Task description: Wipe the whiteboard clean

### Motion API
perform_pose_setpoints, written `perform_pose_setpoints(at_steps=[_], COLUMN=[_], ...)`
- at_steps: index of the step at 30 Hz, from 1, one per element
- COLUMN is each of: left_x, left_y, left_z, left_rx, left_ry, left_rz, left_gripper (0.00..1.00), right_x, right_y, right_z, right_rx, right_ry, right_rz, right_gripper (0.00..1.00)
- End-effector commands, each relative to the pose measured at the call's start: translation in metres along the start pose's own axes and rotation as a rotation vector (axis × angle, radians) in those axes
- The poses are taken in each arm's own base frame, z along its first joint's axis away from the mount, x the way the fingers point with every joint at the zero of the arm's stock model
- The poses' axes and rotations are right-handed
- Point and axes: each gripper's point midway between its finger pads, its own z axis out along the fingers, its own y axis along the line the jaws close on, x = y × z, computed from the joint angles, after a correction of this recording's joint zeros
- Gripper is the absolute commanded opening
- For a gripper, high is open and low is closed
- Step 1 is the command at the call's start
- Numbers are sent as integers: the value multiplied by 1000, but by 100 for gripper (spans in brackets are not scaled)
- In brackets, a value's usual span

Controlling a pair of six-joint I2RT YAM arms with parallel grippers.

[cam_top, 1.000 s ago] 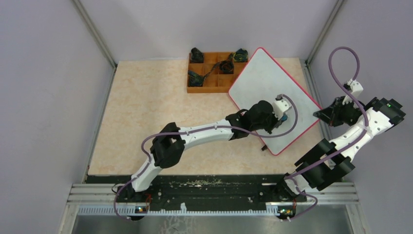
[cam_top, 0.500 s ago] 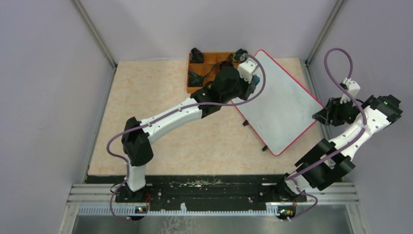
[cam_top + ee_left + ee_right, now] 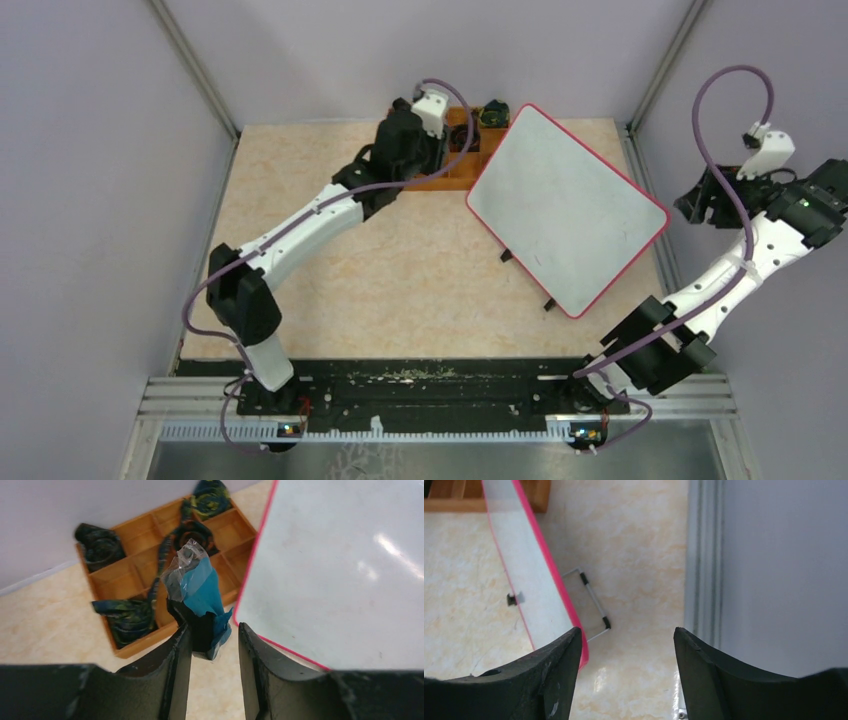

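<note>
The whiteboard (image 3: 565, 205) lies tilted on the table's right half, white with a thin red rim and only faint smudges on it. Its surface fills the right of the left wrist view as whiteboard (image 3: 340, 570), and its red edge whiteboard (image 3: 524, 570) shows in the right wrist view. My left gripper (image 3: 212, 630) is open at the board's far left corner, by the orange tray (image 3: 140, 647). A black eraser wrapped in blue tape and clear film (image 3: 200, 595) sits at its tips, against the left finger, with a gap to the right finger. My right gripper (image 3: 626, 632) is open and holds nothing, off the board's right corner.
The orange compartment tray (image 3: 455, 182) at the back holds several dark rolled cloths (image 3: 100, 540). A thin wire stand (image 3: 594, 602) pokes out under the board. The metal frame post (image 3: 704, 560) and grey wall stand close on the right.
My left arm swung off the whiteboard to the tray at the back and its jaws opened wider, with the eraser still at their tips. My right gripper opened, let go of the board's edge and pulled back right.
</note>
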Motion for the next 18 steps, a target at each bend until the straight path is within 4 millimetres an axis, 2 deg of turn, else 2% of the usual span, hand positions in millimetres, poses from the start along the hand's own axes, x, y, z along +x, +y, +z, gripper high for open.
perform_pose_setpoints(at_steps=[1,3,5,9,10,13,18], left_x=[-16,-12,-3,23,37,60,91], left_y=[38,48,53,53,54,61,69], left_z=[-23,-28,-34,-47,-50,-60,-76], left_rx=[-60,-70,-58,-50,-60,-96,-121], left_ry=[-13,13,50,103,128,154,208], left_rz=[-32,-61,-108,-155,-162,-183,-205], left_gripper=[43,42,40,38,37,37,36], right_x=[-96,-126,-152,-181,-182,-178,-151], right_y=[1,12,31,84,96,126,162], right_z=[-52,-71,-87,-106,-108,-113,-114], right_rx=[204,215,177,-1,-46,-138,-174], right_ry=[-243,-320,-386,-466,-475,-489,-499], right_rz=[-102,-107,-120,-154,-162,-183,-234], right_gripper=[68,70,71,71,70,70,71])
